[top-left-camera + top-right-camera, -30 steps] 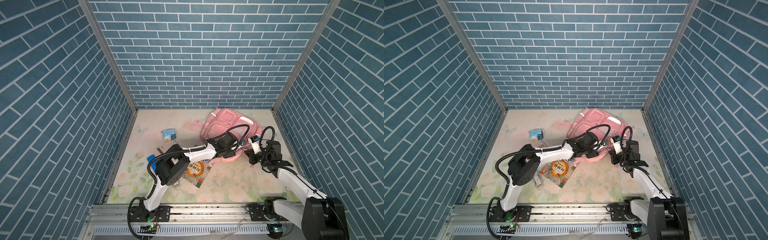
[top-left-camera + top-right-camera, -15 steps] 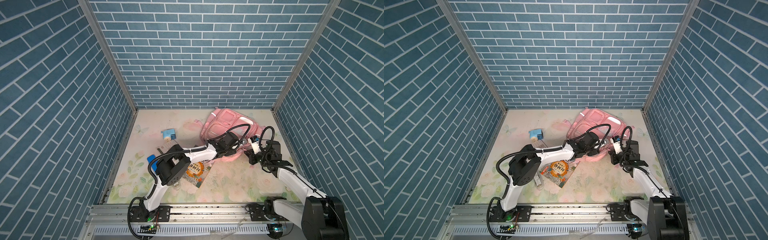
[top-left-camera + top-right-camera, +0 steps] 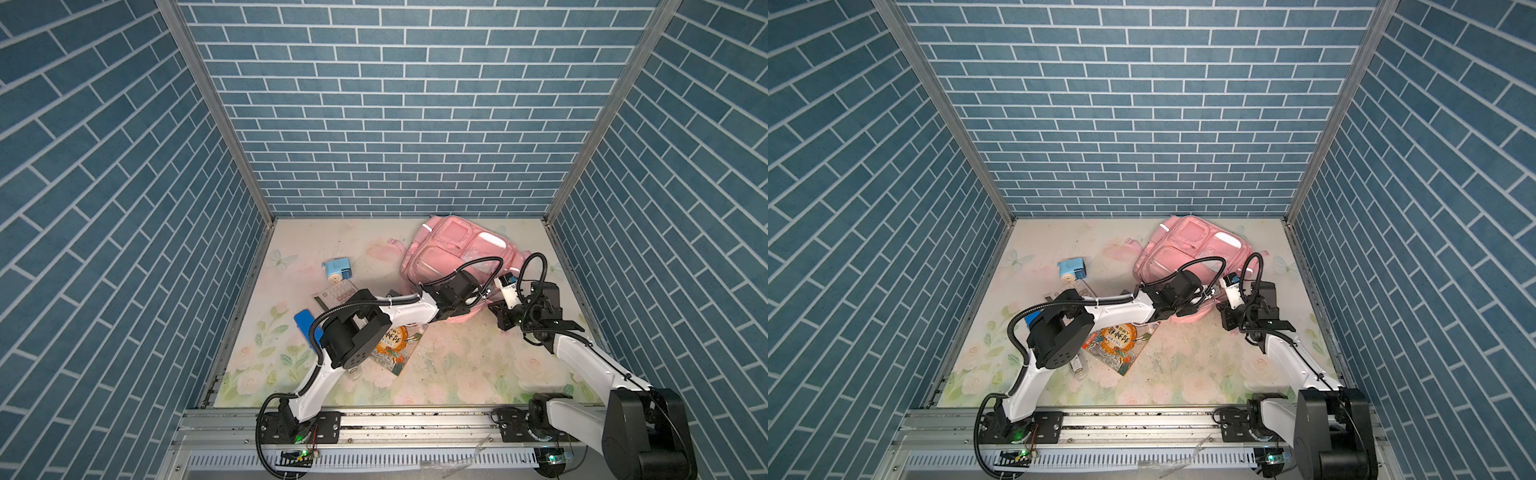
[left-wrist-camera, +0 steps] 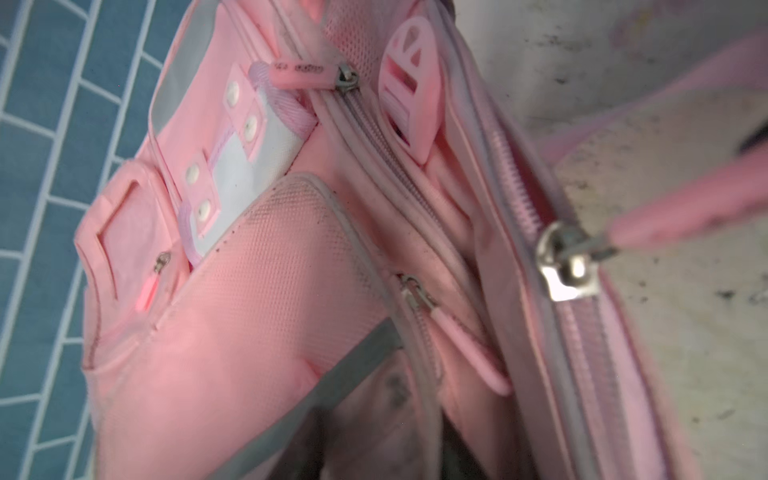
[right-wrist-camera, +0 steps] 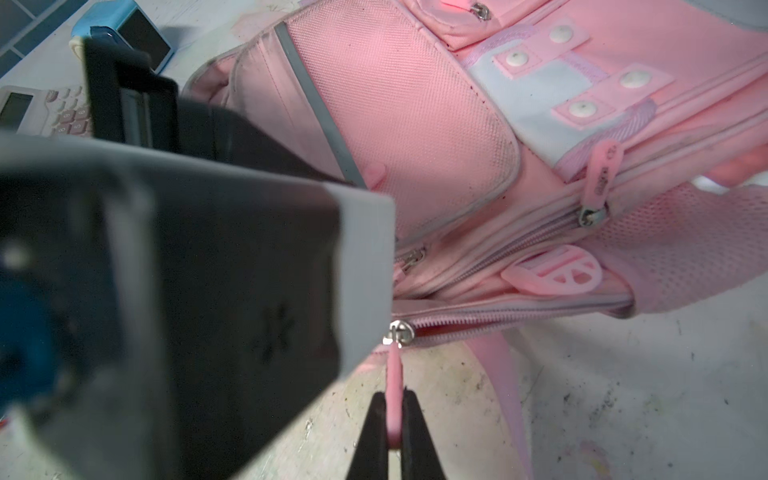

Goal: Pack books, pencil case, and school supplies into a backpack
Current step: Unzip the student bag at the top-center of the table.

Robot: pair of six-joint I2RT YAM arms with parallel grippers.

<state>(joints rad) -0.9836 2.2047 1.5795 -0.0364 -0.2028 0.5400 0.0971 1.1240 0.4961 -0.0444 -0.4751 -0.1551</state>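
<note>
Right wrist view, right pincer [image 5: 394, 397] still pinching zipper pull [image 5: 394, 372], left pincer [image 3: 473, 297] grip unclear

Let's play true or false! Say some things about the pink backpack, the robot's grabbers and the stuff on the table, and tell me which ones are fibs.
The right gripper pinches a pink zipper pull on the backpack. True.
The book is inside the backpack. False: it lies on the table, outside.
The blue pencil sharpener stands on the table, apart from the backpack. True.
The calculator sits on top of the backpack. False: it lies on the table near the sharpener.
</note>
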